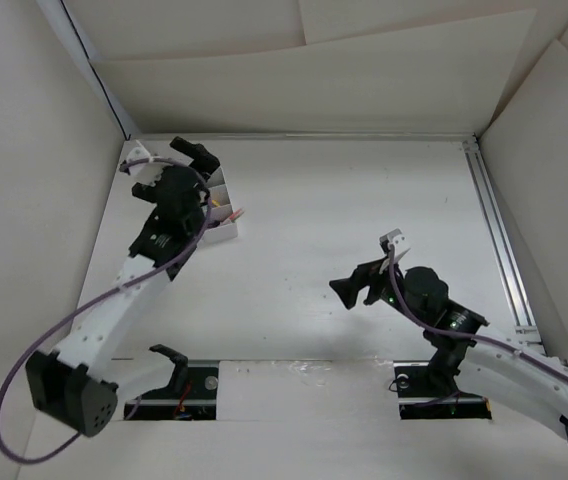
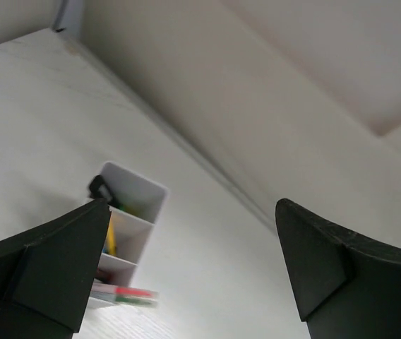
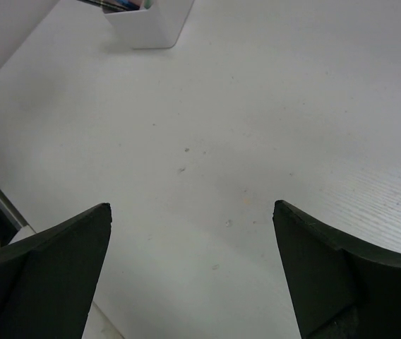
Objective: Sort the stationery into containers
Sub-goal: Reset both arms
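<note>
At far left, the left gripper half-hides the box; its wrist view shows pens inside. Its jaws and those of the right gripper gape wide, empty.

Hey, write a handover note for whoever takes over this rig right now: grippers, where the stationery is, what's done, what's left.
Left gripper: open, empty, by the white divided box at the table's far left.
Right gripper: open, empty, over bare table.
Stationery: a yellow pen, a red pen and a black item sit in the box.
Done: no loose stationery shows in any view.
Left: probably only checking the sort. The left arm hides part of the box from above.
</note>
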You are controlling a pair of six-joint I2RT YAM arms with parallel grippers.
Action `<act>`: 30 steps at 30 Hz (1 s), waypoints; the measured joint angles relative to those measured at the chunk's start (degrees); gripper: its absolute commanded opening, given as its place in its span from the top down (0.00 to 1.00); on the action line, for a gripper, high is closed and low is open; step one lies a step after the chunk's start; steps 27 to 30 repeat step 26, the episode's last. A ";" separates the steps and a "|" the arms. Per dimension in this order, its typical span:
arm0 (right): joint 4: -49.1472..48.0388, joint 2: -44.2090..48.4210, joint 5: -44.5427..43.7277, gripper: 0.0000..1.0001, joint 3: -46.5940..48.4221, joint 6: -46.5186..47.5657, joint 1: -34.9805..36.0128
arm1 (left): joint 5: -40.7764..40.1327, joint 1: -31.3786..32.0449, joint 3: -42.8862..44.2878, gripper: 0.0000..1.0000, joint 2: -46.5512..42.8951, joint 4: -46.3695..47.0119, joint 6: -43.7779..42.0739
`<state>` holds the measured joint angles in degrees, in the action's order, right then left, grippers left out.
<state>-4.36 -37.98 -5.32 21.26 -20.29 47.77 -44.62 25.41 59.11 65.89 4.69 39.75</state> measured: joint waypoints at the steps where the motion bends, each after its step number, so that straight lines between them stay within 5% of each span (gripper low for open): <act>1: 1.09 0.44 -0.57 0.00 0.28 0.00 0.00 | 1.95 0.00 -0.13 0.00 -2.84 0.11 0.09; 14: 20.22 15.67 -7.69 0.00 7.21 -1.68 0.00 | 38.27 -0.09 -23.69 0.00 -28.28 -12.81 -0.44; 21: 26.86 19.96 -8.59 0.00 8.33 -2.64 0.48 | 47.63 -0.11 -24.00 0.00 -40.48 -14.75 -1.22; 30: 28.98 20.00 -8.39 0.00 8.33 -3.74 0.70 | 51.25 -0.11 -23.23 0.00 -41.16 -15.17 -2.23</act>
